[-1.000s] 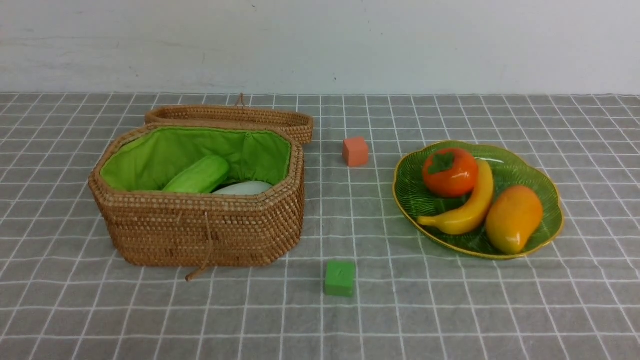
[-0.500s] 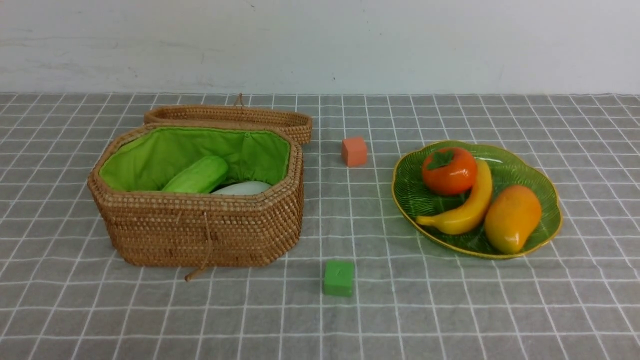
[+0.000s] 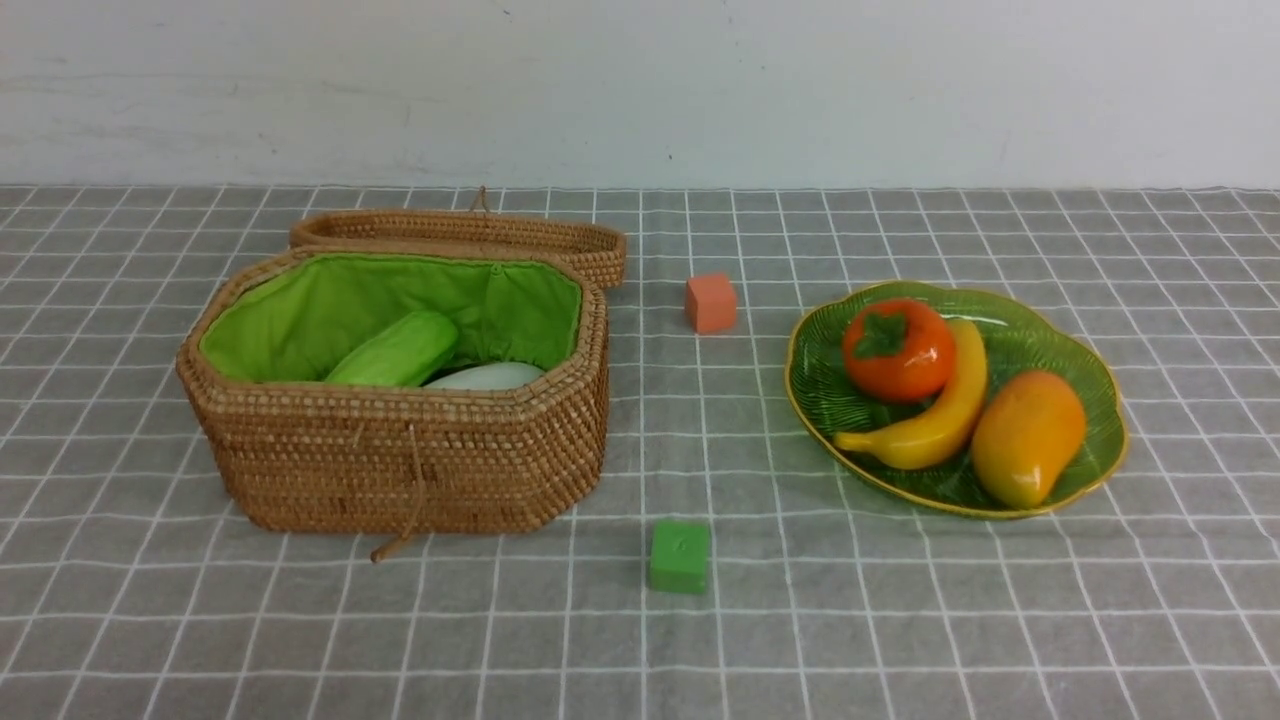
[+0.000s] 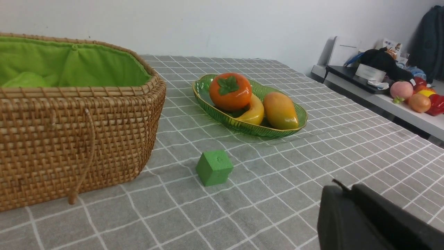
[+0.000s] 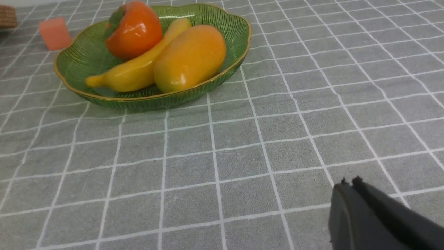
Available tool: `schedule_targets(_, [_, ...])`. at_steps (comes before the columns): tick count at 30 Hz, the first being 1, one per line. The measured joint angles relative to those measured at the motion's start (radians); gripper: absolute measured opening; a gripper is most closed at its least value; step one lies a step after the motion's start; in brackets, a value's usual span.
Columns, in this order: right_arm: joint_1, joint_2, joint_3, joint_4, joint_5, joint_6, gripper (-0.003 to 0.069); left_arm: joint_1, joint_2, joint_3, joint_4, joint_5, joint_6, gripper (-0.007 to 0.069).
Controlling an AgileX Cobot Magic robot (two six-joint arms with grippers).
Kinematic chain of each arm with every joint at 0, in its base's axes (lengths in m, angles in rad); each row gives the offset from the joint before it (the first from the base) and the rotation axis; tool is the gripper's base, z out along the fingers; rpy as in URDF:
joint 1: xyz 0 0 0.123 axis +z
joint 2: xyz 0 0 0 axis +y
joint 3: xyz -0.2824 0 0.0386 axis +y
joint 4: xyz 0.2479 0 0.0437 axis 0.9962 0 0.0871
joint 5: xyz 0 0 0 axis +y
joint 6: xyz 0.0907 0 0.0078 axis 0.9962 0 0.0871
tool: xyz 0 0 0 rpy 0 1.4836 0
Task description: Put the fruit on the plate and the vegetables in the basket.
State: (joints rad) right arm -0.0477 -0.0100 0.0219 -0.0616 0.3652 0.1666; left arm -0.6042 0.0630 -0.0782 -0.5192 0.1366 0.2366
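The green plate (image 3: 1090,400) sits at the right and holds the persimmon (image 3: 898,349), the banana (image 3: 935,415) and the mango (image 3: 1027,436). The wicker basket (image 3: 400,460) at the left stands open, its lid (image 3: 470,235) lying behind it. Inside are the light green cucumber (image 3: 395,350) and the white radish (image 3: 487,376). The eggplant is hidden. Neither gripper shows in the front view. My left gripper (image 4: 343,187) is shut and empty, well above the cloth near the green cube. My right gripper (image 5: 348,182) is shut and empty, in front of the plate (image 5: 222,21).
A small orange cube (image 3: 710,302) lies between basket and plate. A small green cube (image 3: 679,556) lies in front of them. A grey checked cloth (image 3: 900,620) covers the table. A side bench with clutter (image 4: 399,86) stands beyond the table's right edge.
The persimmon has rolled slightly on the plate, its leaf cap now facing more forward. Nothing else has moved.
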Motion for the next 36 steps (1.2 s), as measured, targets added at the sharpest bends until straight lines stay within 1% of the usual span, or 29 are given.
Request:
schedule_targets(18, [0.0,0.0,0.0,0.001,0.002,-0.003,-0.0008,0.0,0.0,0.0,0.0,0.0,0.0,0.0041])
schedule_targets(24, [0.0,0.0,-0.001,0.002,0.002,-0.003,-0.0005,0.009,0.0,0.002,0.006,-0.074,0.0,0.005])
schedule_targets(25, [0.0,0.0,-0.001,0.002,0.002,-0.003,-0.0003,0.057,0.0,0.002,0.032,-0.102,0.0,0.005])
schedule_targets(26, [0.0,0.0,-0.001,0.002,0.002,-0.003,-0.0003,0.066,0.0,0.002,0.042,-0.108,-0.001,0.005])
schedule_targets(27, [-0.001,0.0,-0.001,0.004,0.002,-0.003,-0.0001,0.158,0.0,0.004,0.096,-0.137,-0.017,0.0049])
schedule_targets(28, [-0.001,0.0,-0.001,0.004,0.002,-0.003,-0.0001,0.217,-0.001,0.006,0.127,-0.137,-0.034,0.0045])
schedule_targets(30, [-0.001,0.0,-0.001,0.004,0.002,-0.003,-0.0001,0.332,-0.013,0.018,0.227,-0.146,-0.1,0.0009])
schedule_targets(31, [-0.001,0.0,-0.001,0.004,0.002,-0.003,-0.0001,0.371,-0.023,0.028,0.282,-0.137,-0.144,-0.001])
schedule_targets(32, [-0.001,0.0,-0.001,0.004,0.002,-0.003,-0.0001,0.421,-0.044,0.045,0.344,-0.129,-0.202,-0.0013])
schedule_targets(33, [-0.001,0.0,-0.001,0.004,0.002,-0.003,-0.0001,0.428,-0.048,0.049,0.354,-0.127,-0.212,-0.0013])
schedule_targets(34, [-0.001,0.0,-0.001,0.004,0.002,-0.003,0.0,0.472,-0.066,0.076,0.406,-0.11,-0.28,-0.0013])
schedule_targets(35, [-0.001,0.0,-0.001,0.004,0.002,-0.003,0.0001,0.494,-0.071,0.091,0.432,-0.084,-0.325,-0.0013])
schedule_targets(36, [-0.001,0.0,-0.001,0.004,0.002,-0.003,0.0001,0.498,-0.071,0.094,0.436,-0.076,-0.333,-0.0013])
